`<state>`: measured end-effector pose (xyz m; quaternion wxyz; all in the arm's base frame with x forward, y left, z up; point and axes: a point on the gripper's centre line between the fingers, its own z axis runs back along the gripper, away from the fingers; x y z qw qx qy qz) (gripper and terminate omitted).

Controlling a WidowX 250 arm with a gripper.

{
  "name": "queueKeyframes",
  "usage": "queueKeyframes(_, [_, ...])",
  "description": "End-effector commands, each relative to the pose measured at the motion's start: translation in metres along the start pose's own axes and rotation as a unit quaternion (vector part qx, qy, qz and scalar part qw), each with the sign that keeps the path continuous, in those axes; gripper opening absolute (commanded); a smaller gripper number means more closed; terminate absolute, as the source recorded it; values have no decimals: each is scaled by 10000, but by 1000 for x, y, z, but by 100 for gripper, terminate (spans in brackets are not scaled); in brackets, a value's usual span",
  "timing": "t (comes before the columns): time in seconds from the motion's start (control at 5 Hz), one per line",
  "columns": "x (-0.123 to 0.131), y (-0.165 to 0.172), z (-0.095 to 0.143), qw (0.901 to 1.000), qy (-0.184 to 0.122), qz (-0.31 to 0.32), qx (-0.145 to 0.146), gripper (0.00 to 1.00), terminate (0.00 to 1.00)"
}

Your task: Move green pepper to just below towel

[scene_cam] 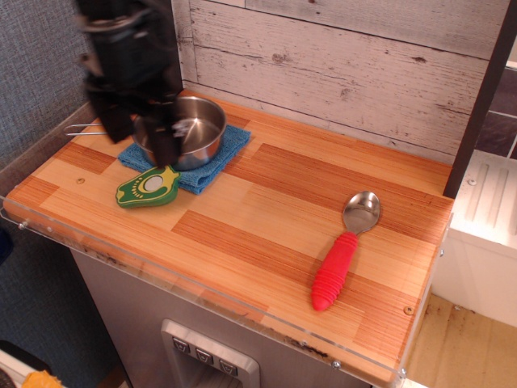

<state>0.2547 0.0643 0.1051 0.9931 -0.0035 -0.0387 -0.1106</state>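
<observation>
The green pepper, a flat green piece with a pale centre, lies on the wooden table touching the front-left edge of the blue towel. My black gripper hangs blurred above it, over the left side of the towel. Its fingers are apart with nothing between them, so the pepper is free. The arm hides part of the bowl.
A steel bowl sits on the towel, partly behind the gripper. A spoon with a red handle lies at the right front. A dark post and a plank wall stand behind; the table's left and front edges are close to the pepper.
</observation>
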Motion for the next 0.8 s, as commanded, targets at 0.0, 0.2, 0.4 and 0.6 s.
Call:
queueKeyframes(0.0, [21, -31, -5, 9995, 180, 265, -40, 100, 0])
queueKeyframes(0.2, [19, -35, -11, 9994, 280, 200, 61, 100, 0])
queueKeyframes(0.4, [19, -35, -11, 9994, 280, 200, 61, 100, 0])
queueKeyframes(0.6, [19, -35, -11, 9994, 280, 200, 61, 100, 100])
